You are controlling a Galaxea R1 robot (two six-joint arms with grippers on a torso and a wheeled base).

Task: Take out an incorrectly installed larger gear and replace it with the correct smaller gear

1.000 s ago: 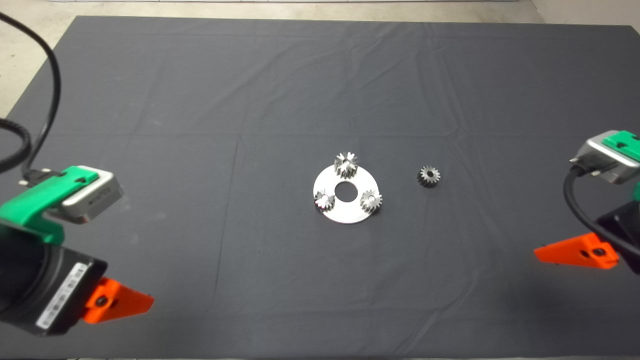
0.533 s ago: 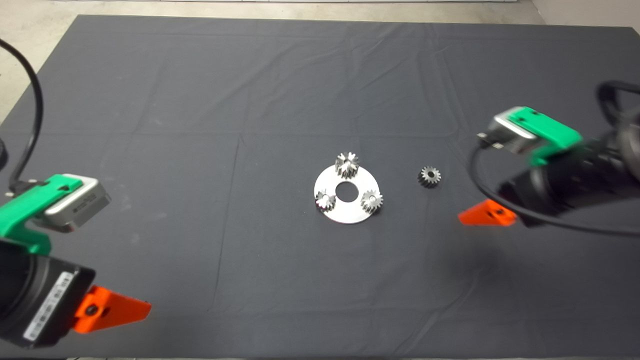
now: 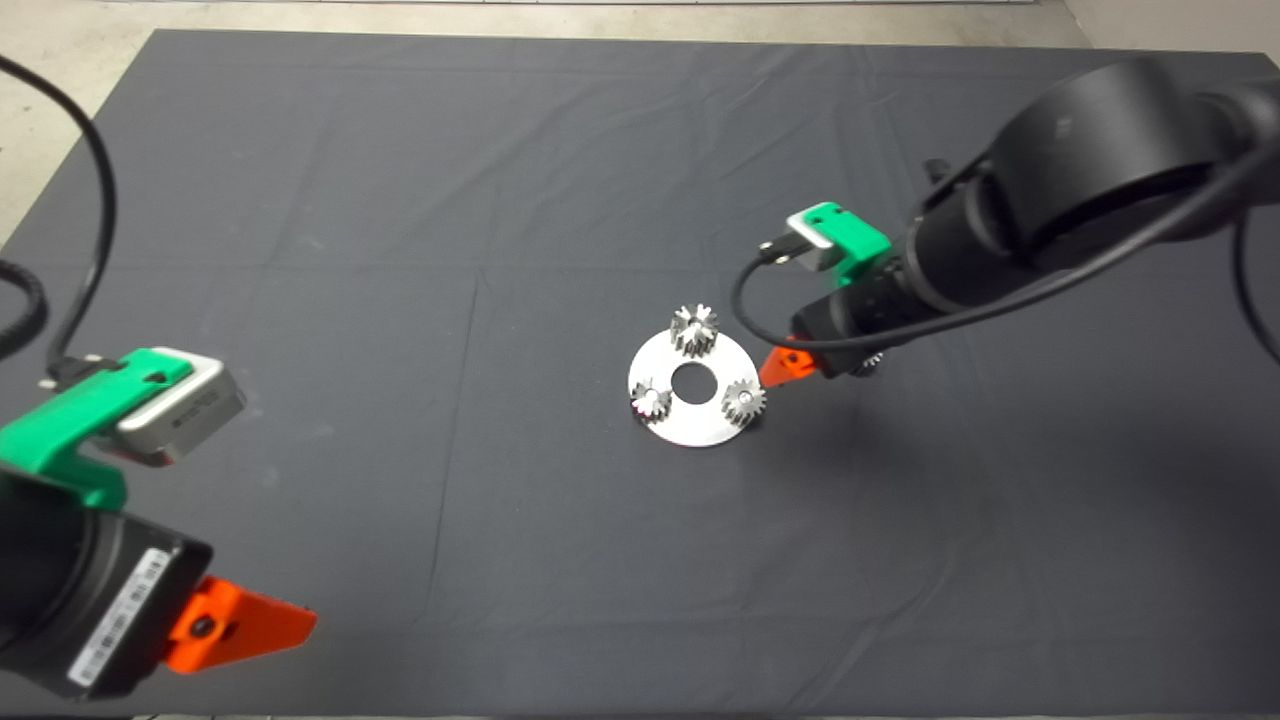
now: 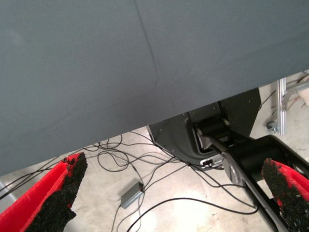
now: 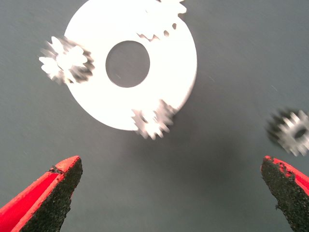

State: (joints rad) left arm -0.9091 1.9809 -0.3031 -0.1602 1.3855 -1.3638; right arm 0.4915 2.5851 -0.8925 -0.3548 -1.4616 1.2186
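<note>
right pincer (image 5: 169, 193) spread nr plate (image 3: 690, 425), over smaller gear (image 5: 291, 133), left pincer (image 4: 169, 198) spread

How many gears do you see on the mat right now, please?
4. Three sit on the metal disc: the larger gear at its far edge, two small silver gears nearer. The smaller gear lies off the disc, mostly hidden under the right gripper overhead.

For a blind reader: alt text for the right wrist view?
The right tool is open above the mat, facing a silver disc that carries three silver gears. The dark gear lies apart on the mat.
</note>
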